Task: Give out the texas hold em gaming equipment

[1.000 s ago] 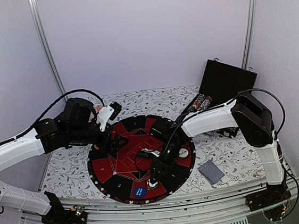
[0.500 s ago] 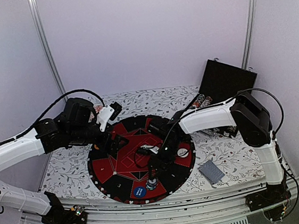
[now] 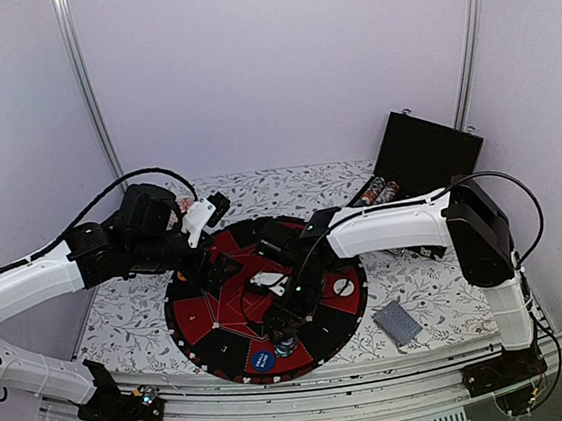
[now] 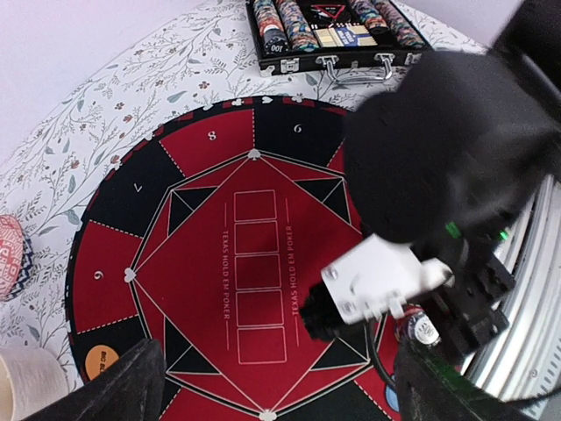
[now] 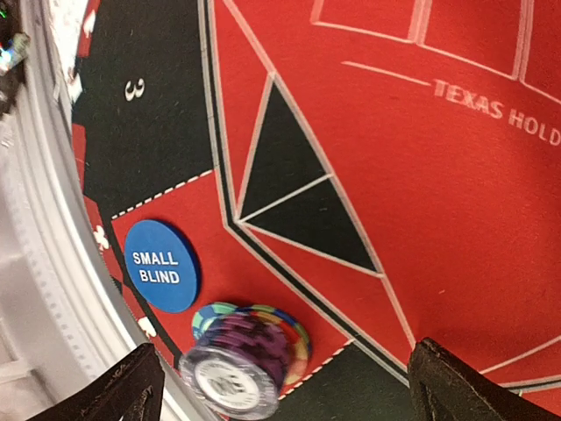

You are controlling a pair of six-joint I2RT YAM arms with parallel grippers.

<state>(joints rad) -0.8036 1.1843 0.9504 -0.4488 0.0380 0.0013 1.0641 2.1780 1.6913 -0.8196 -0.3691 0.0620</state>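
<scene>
Right pincer is spread wide with nothing in it, hanging just over the stack of striped poker chips. The stack sits at the near rim of the round felt mat, just beside the blue SMALL BLIND disc. My guess is that the disc marks a player's seat and the chips are that seat's share. I can't tell from this alone whether the pincer is there to leave them or lift them.

Left pincer is also apart and empty, held high over the far-left part of the mat, probably just keeping out of the way.

Further out, an orange disc sits at the mat's left rim and a white disc on its right side, so the markers look spread around the seats. The grey-blue card deck lies off the mat on the floral surface, looking undealt. The open chip case at the back right holds more rows, presumably the supply.
</scene>
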